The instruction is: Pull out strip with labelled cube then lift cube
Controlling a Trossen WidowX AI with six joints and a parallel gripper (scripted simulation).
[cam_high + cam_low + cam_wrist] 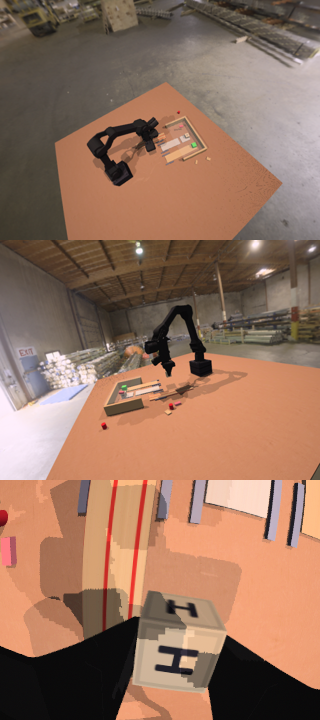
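Note:
My gripper (175, 631) (168, 373) (149, 145) is shut on the labelled cube (180, 630) (167, 375), a pale cube with a black H on its faces. It holds the cube in the air above the table. Straight below lies the tan strip with two red lines (120, 540) (165, 394) (161, 135), pulled out of the open-fronted wooden tray (196, 134) (124, 406) and in one piece. A white strip (169, 144) (240, 495) and a plain tan strip (178, 152) lie side by side at the tray's mouth.
A green cube (193, 144) (124, 387) and a pale cube (186, 134) sit inside the tray. Red cylinders (170, 406) (103, 425), a pink block (177, 403) (8, 551) and small tan blocks (208, 158) (168, 412) lie loose around it. The arm's base (118, 173) stands to the left.

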